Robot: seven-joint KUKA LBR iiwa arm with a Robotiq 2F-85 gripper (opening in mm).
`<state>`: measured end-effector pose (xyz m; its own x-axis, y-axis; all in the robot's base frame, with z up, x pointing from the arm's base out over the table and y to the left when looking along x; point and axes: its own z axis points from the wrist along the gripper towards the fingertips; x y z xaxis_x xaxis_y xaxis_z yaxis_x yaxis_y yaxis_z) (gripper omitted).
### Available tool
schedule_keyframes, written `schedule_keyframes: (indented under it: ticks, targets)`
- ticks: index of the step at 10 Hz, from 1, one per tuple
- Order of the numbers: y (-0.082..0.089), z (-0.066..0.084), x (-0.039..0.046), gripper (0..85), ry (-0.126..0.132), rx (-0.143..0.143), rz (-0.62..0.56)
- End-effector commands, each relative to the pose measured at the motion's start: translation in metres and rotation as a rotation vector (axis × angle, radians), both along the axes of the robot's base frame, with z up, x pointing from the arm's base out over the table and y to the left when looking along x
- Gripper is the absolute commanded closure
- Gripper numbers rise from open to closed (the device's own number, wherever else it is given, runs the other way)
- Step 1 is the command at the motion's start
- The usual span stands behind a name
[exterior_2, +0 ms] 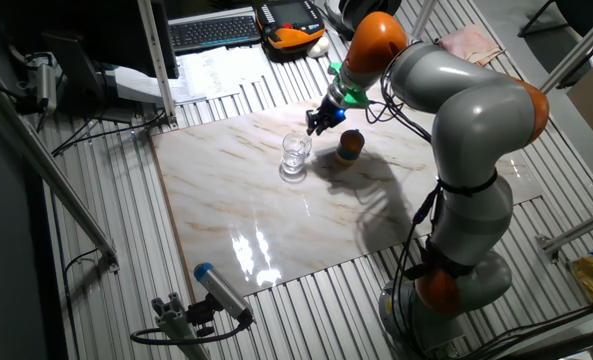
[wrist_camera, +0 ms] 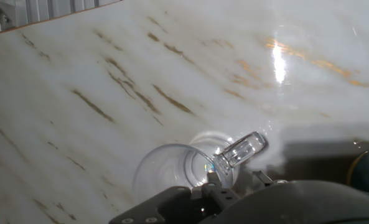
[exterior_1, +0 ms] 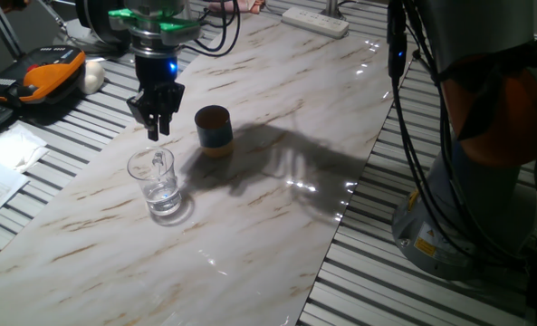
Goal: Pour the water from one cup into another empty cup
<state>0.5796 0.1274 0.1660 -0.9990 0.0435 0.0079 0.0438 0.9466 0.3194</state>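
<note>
Glass cup (exterior_1: 159, 184) upright beside blue-grey cup (exterior_1: 214, 128); claw (exterior_1: 158, 129) above, partly open, empty.

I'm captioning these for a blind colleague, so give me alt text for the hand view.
Looking down past the gripper, a clear glass cup stands upright on a marble-patterned tabletop, its small handle pointing right. The blue-grey and orange cup peeks in at the right edge.

1 glass cup (exterior_1: 159, 186), 1 blue-grey cup (exterior_1: 214, 129), 1 power strip (exterior_1: 315, 21)
</note>
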Motion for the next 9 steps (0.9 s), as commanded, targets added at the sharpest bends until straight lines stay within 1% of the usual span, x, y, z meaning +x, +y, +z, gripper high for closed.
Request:
schedule_keyframes:
  ticks: [1,7,9]
  targets:
    - [0.0005,-0.0002,-0.0002,51.0,-0.001,-0.001,0.0]
    - [0.0037,-0.0041,0.0001,51.0,-0.006,-0.012,0.003]
    - [0.0049,-0.005,0.0,51.0,-0.007,-0.009,0.018]
